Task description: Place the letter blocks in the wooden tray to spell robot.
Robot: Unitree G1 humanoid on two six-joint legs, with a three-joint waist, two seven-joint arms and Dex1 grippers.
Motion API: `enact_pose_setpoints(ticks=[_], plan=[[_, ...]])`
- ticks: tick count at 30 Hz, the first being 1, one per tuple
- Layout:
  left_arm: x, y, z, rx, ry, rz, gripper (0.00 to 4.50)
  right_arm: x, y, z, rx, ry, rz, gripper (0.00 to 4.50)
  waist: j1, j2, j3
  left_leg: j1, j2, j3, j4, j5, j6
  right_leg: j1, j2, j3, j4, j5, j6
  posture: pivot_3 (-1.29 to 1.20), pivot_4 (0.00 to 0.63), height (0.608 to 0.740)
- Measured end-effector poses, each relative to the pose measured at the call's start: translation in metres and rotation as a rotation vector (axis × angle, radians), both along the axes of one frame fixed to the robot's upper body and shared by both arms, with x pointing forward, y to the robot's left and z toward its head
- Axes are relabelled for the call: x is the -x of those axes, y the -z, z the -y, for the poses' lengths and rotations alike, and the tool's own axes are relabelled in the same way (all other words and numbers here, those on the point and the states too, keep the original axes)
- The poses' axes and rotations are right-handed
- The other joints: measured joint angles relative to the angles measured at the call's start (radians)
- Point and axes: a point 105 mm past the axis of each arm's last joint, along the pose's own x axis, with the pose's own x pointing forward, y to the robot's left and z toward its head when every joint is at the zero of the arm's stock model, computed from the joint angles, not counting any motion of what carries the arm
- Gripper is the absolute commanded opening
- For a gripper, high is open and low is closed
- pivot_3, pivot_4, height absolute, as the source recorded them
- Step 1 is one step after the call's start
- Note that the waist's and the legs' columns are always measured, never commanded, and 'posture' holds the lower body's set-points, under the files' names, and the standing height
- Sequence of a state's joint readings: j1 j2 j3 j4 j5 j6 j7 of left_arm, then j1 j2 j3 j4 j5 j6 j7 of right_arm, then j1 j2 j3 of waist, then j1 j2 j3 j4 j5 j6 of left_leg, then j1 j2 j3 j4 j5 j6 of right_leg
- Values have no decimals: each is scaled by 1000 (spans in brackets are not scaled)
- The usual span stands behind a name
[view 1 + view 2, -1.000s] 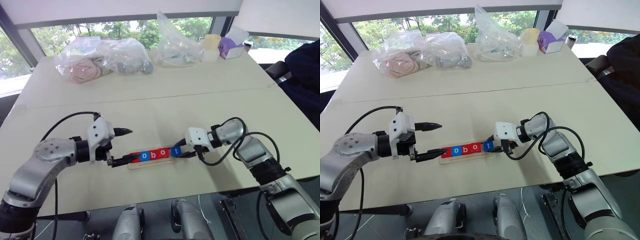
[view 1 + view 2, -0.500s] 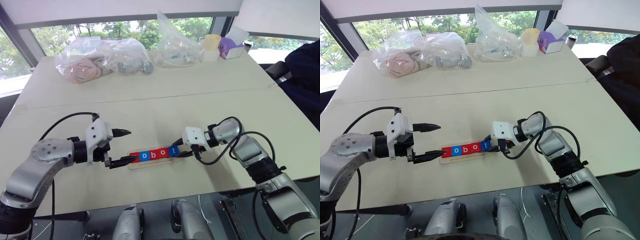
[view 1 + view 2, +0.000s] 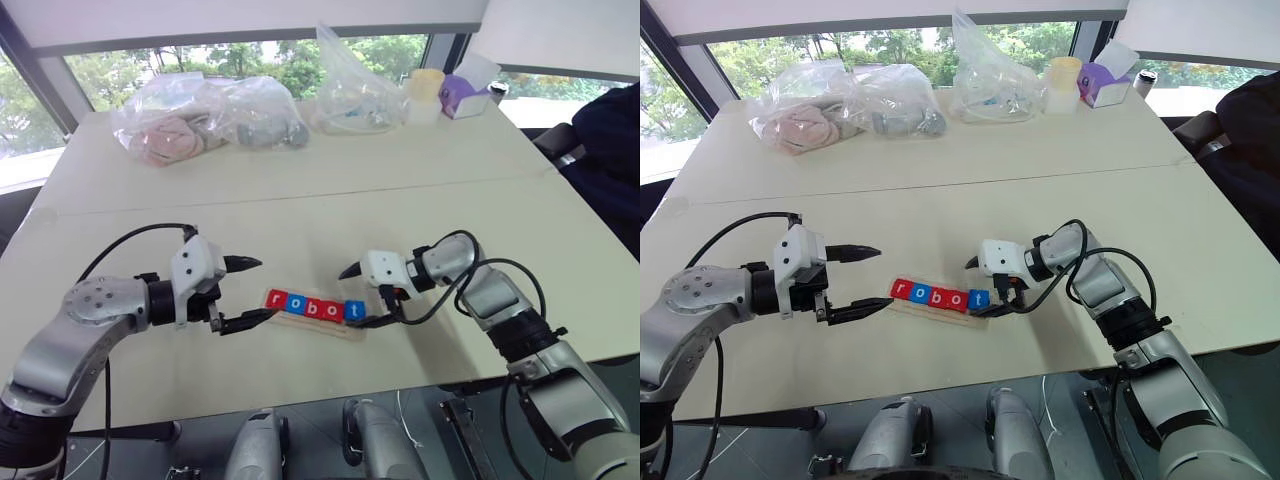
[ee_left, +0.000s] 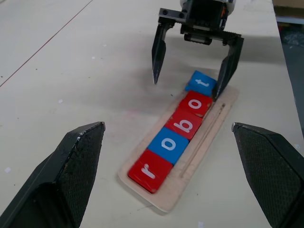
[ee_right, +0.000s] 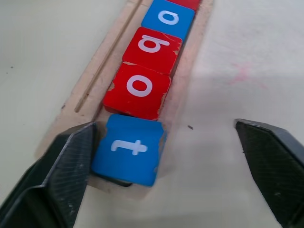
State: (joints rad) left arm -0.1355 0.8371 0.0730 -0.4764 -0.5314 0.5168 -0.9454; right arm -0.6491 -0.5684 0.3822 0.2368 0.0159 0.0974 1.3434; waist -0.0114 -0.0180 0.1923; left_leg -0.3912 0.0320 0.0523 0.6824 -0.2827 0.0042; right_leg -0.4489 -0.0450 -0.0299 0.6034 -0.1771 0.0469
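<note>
I see the wooden tray (image 3: 318, 322) near the table's (image 3: 300, 180) front edge, all five letter blocks (image 3: 312, 307) in it reading "robot". My right gripper (image 3: 362, 297) now stands spread apart at the tray's right end, one finger beside the blue t block (image 5: 128, 148); a second ago it was pinched shut there. The tray has skewed since. My left gripper (image 3: 248, 291) stays wide open just off the tray's left end.

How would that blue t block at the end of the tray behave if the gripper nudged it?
The blue t block looks flat and rigid, so it would probably slide, not roll. It sits askew, overhanging the wooden tray rim, so it may tip off. The open right gripper brackets it.
</note>
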Motion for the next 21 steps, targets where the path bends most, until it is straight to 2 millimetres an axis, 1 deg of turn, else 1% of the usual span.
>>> enact_pose_setpoints(ticks=[2, 8, 15, 18, 21], plan=[[-1, -1, 1, 3, -2, 6, 4500, -2, -4, -1, -5, 4, 2, 4446, 0, 0, 0, 0, 0, 0, 0, 0, 0, 0, 0, 0, 0, 0, 0, 0, 150, 740], [-3, -4, 3, 12, 0, 19, 4500, -16, -31, -2, -60, 45, 73, 4446, 0, 0, 0, 0, 0, 0, 0, 0, 0, 0, 0, 0, 0, 0, -1, 0, 150, 740], [-3, -4, 5, 12, 6, 20, 4500, -24, -43, 8, -97, 107, 89, 4446, 0, 0, 0, 0, 0, 0, 0, 0, 0, 0, 0, 0, 0, 1, -1, 0, 150, 740], [-3, -5, 7, 16, 13, 25, 4500, -29, -41, 11, -91, 125, 149, 4446, -1, 0, 0, 0, 0, 0, 0, 0, 0, 0, 0, 0, 0, 0, 0, 0, 150, 740], [-3, -5, 7, 16, 16, 23, 4500, -27, -27, 16, -75, 143, 146, 4446, 0, 0, 0, 0, 0, 1, -1, 0, 0, 0, 0, 0, 0, 0, -1, 0, 150, 740]])
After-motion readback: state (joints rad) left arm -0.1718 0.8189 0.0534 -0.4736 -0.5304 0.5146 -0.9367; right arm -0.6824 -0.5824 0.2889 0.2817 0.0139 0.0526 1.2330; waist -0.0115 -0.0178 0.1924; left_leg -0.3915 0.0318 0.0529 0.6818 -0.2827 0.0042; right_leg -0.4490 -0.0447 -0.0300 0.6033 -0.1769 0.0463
